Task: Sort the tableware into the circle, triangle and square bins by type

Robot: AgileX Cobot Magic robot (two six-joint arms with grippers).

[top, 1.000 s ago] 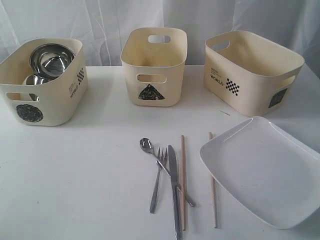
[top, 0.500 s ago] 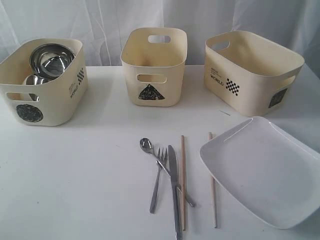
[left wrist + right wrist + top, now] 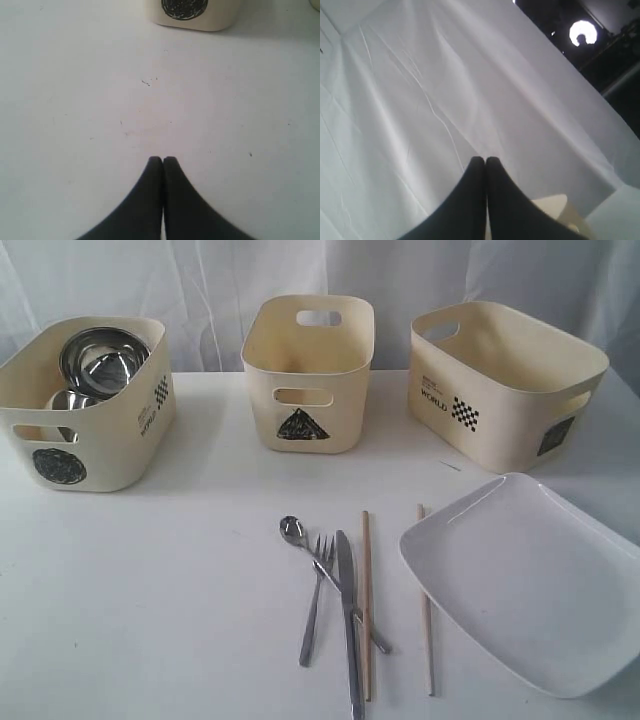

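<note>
Both the left claw [image 3: 163,161] and right claw [image 3: 485,161] are pinched shut and empty, while spoon [image 3: 292,530], fork [image 3: 314,612], knife [image 3: 351,660] and chopsticks [image 3: 426,600] lie by the front edge of the counter [image 3: 150,640], long axes front-to-back, probably nearer the left claw.

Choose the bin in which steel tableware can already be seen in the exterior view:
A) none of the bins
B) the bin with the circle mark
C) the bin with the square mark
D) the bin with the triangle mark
B: a steel bowl shows inside the circle bin, at the left of the exterior view.
</note>
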